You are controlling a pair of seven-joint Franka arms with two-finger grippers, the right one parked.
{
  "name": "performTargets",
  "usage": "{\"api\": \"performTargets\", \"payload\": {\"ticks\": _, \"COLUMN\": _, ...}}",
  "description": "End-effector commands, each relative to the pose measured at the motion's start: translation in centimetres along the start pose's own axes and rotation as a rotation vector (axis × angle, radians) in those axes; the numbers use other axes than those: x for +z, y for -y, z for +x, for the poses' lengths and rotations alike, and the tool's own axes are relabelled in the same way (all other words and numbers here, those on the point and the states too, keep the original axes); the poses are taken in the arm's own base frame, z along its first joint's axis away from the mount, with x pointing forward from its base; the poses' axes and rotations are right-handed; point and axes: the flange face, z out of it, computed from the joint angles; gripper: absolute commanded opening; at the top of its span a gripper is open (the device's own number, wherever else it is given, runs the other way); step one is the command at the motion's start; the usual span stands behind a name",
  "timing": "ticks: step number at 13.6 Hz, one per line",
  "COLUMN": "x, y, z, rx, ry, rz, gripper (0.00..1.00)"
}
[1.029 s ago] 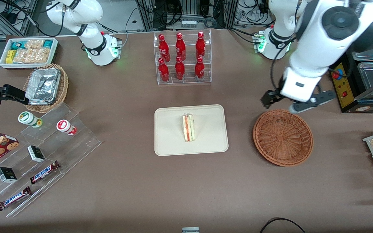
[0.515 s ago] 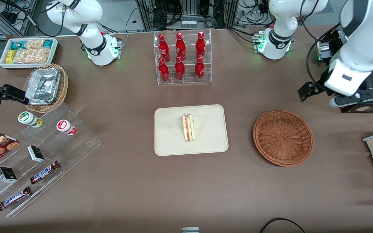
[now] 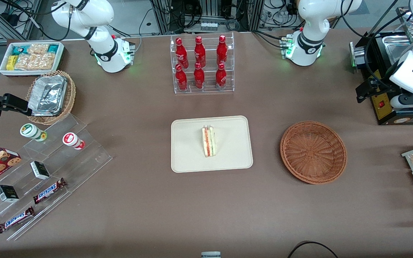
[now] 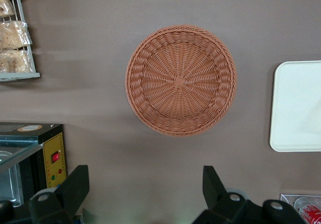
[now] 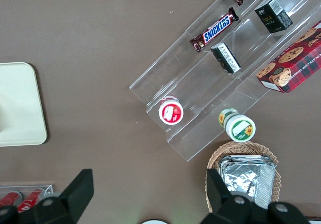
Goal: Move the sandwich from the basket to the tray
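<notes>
The sandwich [image 3: 208,141] stands on its long edge in the middle of the tray [image 3: 185,157], at the centre of the front view, its red and green filling facing the camera. Set upright and well inside the rim, it looks settled where the task wants it, with nothing propping it.

The basket [image 3: 313,152] sits on the brown worktop [image 3: 142,200] toward the working arm's end, well apart from the tray and holding nothing. The wrist view looks straight down into its bare woven floor [image 4: 180,81].

The claw [image 3: 373,94] hangs high at the right edge of the front view, over the black appliance [image 3: 384,104] with the red switch, clear of both basket and tray. Its fingers [image 4: 75,186] are spread wide with nothing between them. That raised, released pose away from the work suits an arm with no further hold to make, so I judge the task essentially done.
</notes>
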Motion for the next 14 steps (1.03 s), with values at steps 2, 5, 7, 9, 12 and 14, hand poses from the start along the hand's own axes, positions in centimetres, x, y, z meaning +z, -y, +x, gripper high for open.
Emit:
{"api": "performTargets", "payload": {"ticks": 2, "x": -1.4, "y": 0.2, "z": 0.5, "rx": 0.021, "ry": -0.006, "rz": -0.019, "gripper": 1.0}}
{"api": "performTargets", "payload": {"ticks": 5, "x": -2.5, "y": 0.0, "z": 1.1, "rx": 0.036, "ry": 0.0, "rz": -0.023, "gripper": 1.0}}
{"api": "performTargets", "payload": {"ticks": 7, "x": -3.2, "y": -0.5, "z": 1.7, "rx": 0.047, "ry": -0.017, "rz": -0.027, "gripper": 1.0}}
{"api": "performTargets", "payload": {"ticks": 9, "x": -3.2, "y": -1.1, "z": 3.2, "rx": 0.056, "ry": -0.027, "rz": -0.031, "gripper": 1.0}}
{"api": "performTargets", "payload": {"ticks": 12, "x": -3.6, "y": -1.1, "z": 3.9, "rx": 0.051, "ry": -0.035, "rz": -0.037, "gripper": 1.0}}
{"api": "performTargets", "payload": {"ticks": 14, "x": -3.4, "y": -1.0, "z": 4.1, "rx": 0.053, "ry": -0.034, "rz": -0.035, "gripper": 1.0}}
